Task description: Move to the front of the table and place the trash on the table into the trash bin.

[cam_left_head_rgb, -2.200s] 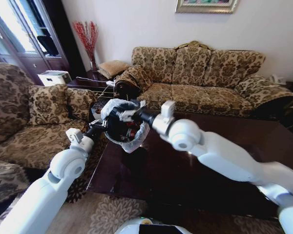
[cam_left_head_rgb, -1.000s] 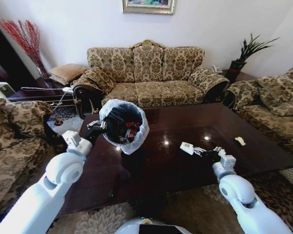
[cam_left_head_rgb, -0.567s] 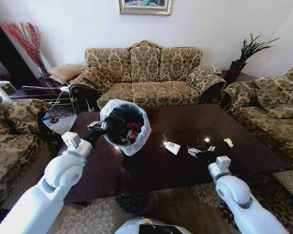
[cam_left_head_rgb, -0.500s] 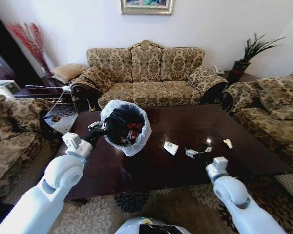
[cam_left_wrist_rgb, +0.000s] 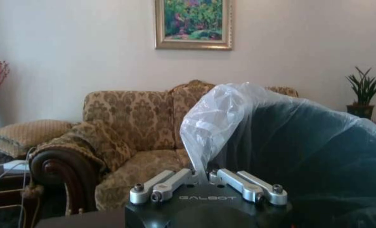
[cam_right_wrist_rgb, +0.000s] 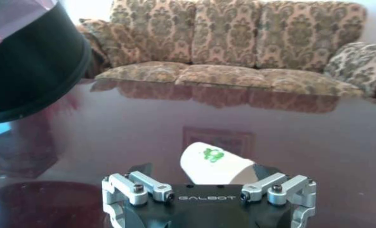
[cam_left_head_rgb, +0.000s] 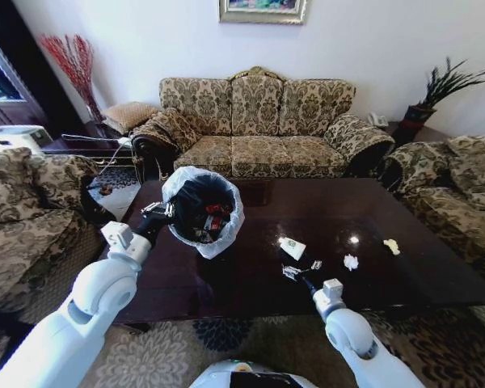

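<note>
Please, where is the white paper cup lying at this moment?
In the head view the white paper cup lies on its side on the table, just beyond the right gripper, to the right of the trash bin held up by the left gripper.

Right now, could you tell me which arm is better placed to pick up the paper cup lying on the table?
The right: its gripper sits just short of the paper cup, while the left gripper holds the bin by its rim.

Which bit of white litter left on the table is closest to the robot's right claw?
The white paper cup with the green mark, lying on its side just ahead of the right end effector. The two paper wads sit farther to the right.
</note>
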Robot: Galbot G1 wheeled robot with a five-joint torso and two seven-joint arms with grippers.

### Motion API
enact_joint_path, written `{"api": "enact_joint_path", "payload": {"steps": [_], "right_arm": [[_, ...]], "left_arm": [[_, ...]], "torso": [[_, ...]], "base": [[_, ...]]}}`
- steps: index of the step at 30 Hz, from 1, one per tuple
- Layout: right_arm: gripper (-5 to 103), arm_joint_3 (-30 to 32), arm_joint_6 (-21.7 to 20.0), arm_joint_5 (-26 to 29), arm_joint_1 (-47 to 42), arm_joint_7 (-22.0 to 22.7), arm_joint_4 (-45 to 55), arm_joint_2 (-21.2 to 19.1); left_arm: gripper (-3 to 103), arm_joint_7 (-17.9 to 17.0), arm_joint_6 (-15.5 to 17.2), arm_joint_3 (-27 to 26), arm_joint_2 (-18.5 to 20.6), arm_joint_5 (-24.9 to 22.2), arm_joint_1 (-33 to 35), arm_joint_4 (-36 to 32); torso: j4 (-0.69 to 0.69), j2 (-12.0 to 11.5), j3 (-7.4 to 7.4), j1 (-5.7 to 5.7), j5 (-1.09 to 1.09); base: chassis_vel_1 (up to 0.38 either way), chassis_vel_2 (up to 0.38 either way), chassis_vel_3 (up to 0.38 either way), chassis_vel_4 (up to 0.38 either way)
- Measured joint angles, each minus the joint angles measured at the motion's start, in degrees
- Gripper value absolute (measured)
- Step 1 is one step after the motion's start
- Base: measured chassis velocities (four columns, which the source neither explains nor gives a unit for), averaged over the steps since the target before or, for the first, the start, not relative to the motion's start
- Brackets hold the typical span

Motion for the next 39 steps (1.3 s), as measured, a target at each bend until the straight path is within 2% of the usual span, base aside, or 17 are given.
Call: {"api": "enact_joint_path", "payload": {"steps": [6,11,13,15,18,21,23,24,27,30,32,33,36,38,39], "right_arm": [[100,-0.9,0.6,1.3,1.1,1.2,-2.2,-0.1],[100,-2.1,0.7,2.4,3.6,2.1,-4.9,0.6],[95,-2.9,0.7,3.4,5.2,2.5,-6.2,0.9],[95,-3.1,0.7,4.1,5.7,2.5,-6.7,1.0],[79,-4.0,0.7,5.5,7.7,2.2,-8.6,1.2],[74,-4.3,0.6,6.0,8.4,2.0,-9.4,1.6],[62,-4.6,0.2,7.0,9.1,1.8,-10.4,2.4],[62,-4.6,0.2,7.0,9.1,1.8,-10.4,2.4],[46,-5.0,0.2,7.2,9.9,1.3,-11.5,2.6],[41,-5.2,0.2,7.3,10.5,1.2,-12.0,2.6],[30,-5.5,0.4,7.9,11.3,1.5,-12.4,2.5],[30,-5.5,0.4,7.9,11.3,1.5,-12.4,2.5],[13,-5.6,0.4,8.2,12.0,1.7,-12.5,2.3],[13,-5.7,0.5,8.2,12.1,1.7,-12.5,2.2],[8,-5.7,0.5,8.2,12.3,1.8,-12.5,2.1]], "left_arm": [[4,0.1,0.0,0.5,0.0,-0.3,0.0,0.0],[4,0.2,0.0,0.5,0.1,-0.5,-0.1,0.0],[4,0.2,0.0,0.4,0.3,-1.4,0.0,0.0],[4,0.2,0.0,0.4,0.3,-1.5,0.1,-0.1],[4,0.2,0.0,0.4,0.3,-1.6,0.2,-0.2],[4,0.2,0.2,0.4,0.3,-2.3,0.1,-0.2],[4,0.0,0.9,0.5,0.4,-3.9,-0.3,-0.4],[4,0.0,0.9,0.5,0.4,-3.9,-0.3,-0.4],[4,-0.1,1.1,0.5,0.6,-4.3,-0.6,-0.4],[4,-0.1,1.2,0.5,0.5,-4.3,-0.7,-0.2],[4,-0.1,1.5,0.7,0.4,-4.3,-0.7,0.0],[4,-0.1,1.5,0.7,0.4,-4.3,-0.7,0.0],[4,-0.1,1.7,0.7,0.3,-4.3,-0.7,0.1],[4,-0.1,1.7,0.8,0.3,-4.3,-0.7,0.1],[4,-0.1,1.7,0.7,0.3,-4.3,-0.7,0.1]], "torso": [[0.06,0.0,0.00,0.00,-0.02],[0.04,0.0,0.00,0.00,0.01],[0.03,0.0,0.00,0.00,0.01],[0.03,0.0,0.00,0.00,0.00],[0.05,0.0,0.00,0.00,0.00],[0.05,0.0,0.00,0.00,0.00],[0.02,0.0,0.00,0.00,0.01],[0.02,0.0,0.00,0.00,0.01],[0.03,0.0,0.00,0.00,0.00],[0.03,0.0,0.00,0.00,0.00],[0.04,0.0,0.00,0.00,0.00],[0.04,0.0,0.00,0.00,0.00],[0.04,0.0,0.00,0.00,0.00],[0.04,0.0,0.00,0.00,0.00],[0.04,0.0,0.00,0.00,0.00]], "base": [[0.000,0.000,0.000,0.000],[0.000,0.000,0.000,0.000],[0.000,0.000,0.000,0.000],[0.000,0.000,0.000,0.000],[0.000,0.000,0.000,0.000],[0.000,0.000,0.000,0.000],[0.000,0.000,0.000,0.000],[0.000,0.000,0.000,0.000],[0.000,0.000,0.000,0.000],[0.000,0.000,0.000,0.000],[0.000,0.000,0.000,0.000],[0.000,0.000,0.000,0.000],[0.000,0.000,0.000,0.000],[0.000,0.000,0.000,0.000],[0.000,0.000,0.000,0.000]]}}
